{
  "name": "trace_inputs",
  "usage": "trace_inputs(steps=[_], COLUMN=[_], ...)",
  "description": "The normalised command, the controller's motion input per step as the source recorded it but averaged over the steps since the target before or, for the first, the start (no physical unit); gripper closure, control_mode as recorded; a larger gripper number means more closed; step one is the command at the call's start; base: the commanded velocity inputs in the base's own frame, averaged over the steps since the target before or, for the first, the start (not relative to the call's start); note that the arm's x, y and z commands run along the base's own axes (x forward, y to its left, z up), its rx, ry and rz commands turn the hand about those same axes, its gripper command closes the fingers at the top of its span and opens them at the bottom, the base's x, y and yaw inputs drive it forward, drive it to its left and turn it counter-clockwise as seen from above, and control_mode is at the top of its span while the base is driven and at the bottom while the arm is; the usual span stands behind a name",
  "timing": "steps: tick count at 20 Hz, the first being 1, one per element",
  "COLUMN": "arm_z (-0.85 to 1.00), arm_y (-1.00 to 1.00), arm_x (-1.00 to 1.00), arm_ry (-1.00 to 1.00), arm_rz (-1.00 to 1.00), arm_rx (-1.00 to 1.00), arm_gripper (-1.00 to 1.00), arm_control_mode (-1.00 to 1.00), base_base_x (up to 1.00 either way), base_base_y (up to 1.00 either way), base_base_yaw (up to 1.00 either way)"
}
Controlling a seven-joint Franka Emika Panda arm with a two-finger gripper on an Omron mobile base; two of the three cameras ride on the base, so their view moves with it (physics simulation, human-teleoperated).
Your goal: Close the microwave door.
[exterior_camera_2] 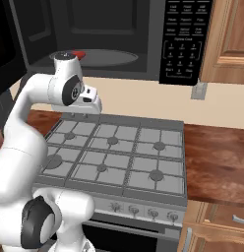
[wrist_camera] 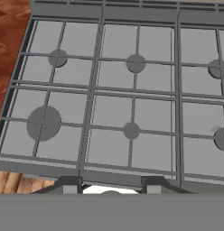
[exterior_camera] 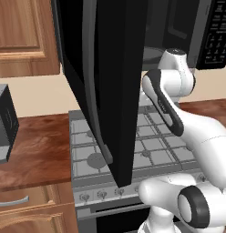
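Hovering palm-down above the gas stove [exterior_camera_2: 114,152], the gripper [wrist_camera: 111,182] showed only its fingertips, spread apart; the microwave door [exterior_camera: 103,77] stood swung wide open.

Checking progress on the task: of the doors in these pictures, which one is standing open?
The microwave door: the glossy black panel swung out over the stove, baring the microwave cavity. The wooden cabinet doors sit flush and shut.

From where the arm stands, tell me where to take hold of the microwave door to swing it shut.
Take the long vertical handle bar near the free edge of the microwave door, probably mid-height. The door stands wide open over the stove, so come from the door's outer face, on the arm's left. A flat push there may do as well.
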Motion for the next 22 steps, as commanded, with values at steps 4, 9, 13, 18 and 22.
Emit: trace_inputs(steps=[4, 9, 13, 18, 22], arm_z=[0.00, 0.68, 0.97, 0.67, 0.27], arm_y=[0.09, 0.04, 0.00, 0.00, 0.00], arm_x=[-0.33, -1.00, -1.00, -1.00, -1.00], arm_ry=[-0.14, -0.59, -0.51, -0.49, -0.42], arm_rz=[0.00, 0.00, 0.00, -0.01, -0.03], arm_rx=[0.00, 0.03, 0.08, 0.04, 0.07], arm_gripper=[-1.00, -1.00, -1.00, -1.00, -1.00], arm_control_mode=[-1.00, -1.00, -1.00, -1.00, -1.00], base_base_x=[0.00, 0.00, 0.00, 0.00, 0.00], base_base_y=[0.00, 0.00, 0.00, 0.00, 0.00], base_base_yaw=[0.00, 0.00, 0.00, 0.00, 0.00])
